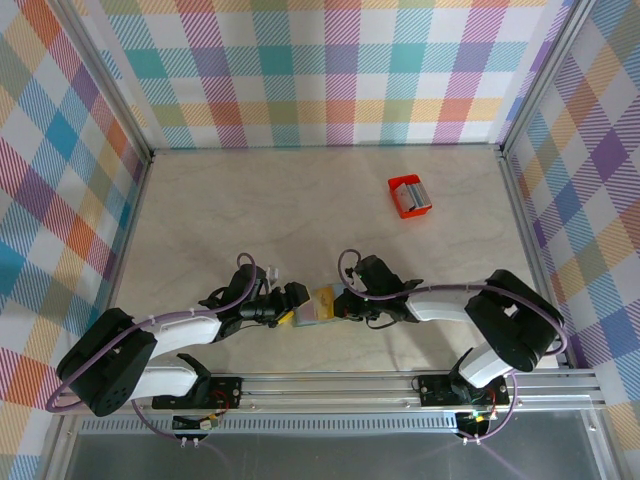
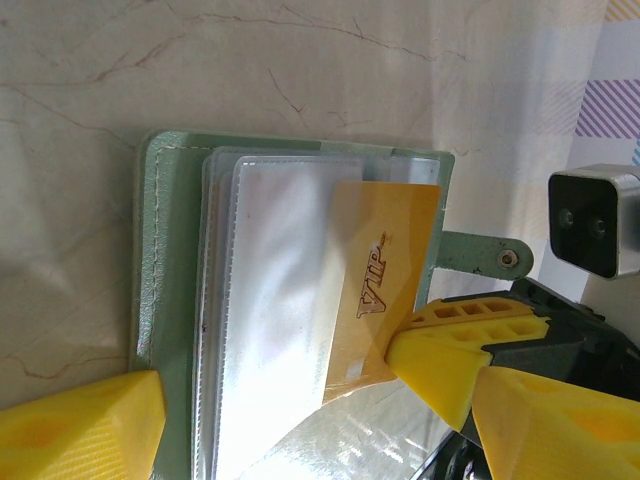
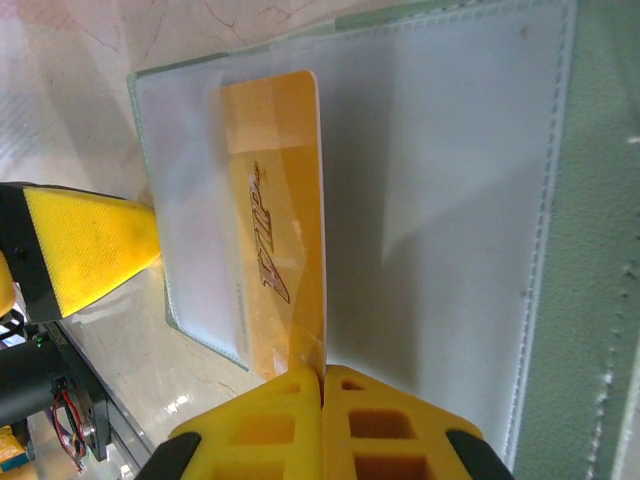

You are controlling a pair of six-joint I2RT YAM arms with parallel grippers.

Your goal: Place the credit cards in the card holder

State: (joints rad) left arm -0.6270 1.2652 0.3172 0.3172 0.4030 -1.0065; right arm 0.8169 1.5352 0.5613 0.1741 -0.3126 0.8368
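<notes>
On the table (image 1: pixel 250 200), the holder (image 2: pixel 165 300) lies open. The right gripper (image 3: pixel 322 400) is clamped on the gold card (image 2: pixel 385 270); the left gripper (image 2: pixel 310 420) gapes.

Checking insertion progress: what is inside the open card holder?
Its clear sleeves, with one gold VIP card partly tucked among them; the right end effector hides its corner.

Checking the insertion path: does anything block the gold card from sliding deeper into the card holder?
Nothing visible does. The gold card, pinched by the right gripper, sits partway in a clear sleeve of the card holder.
</notes>
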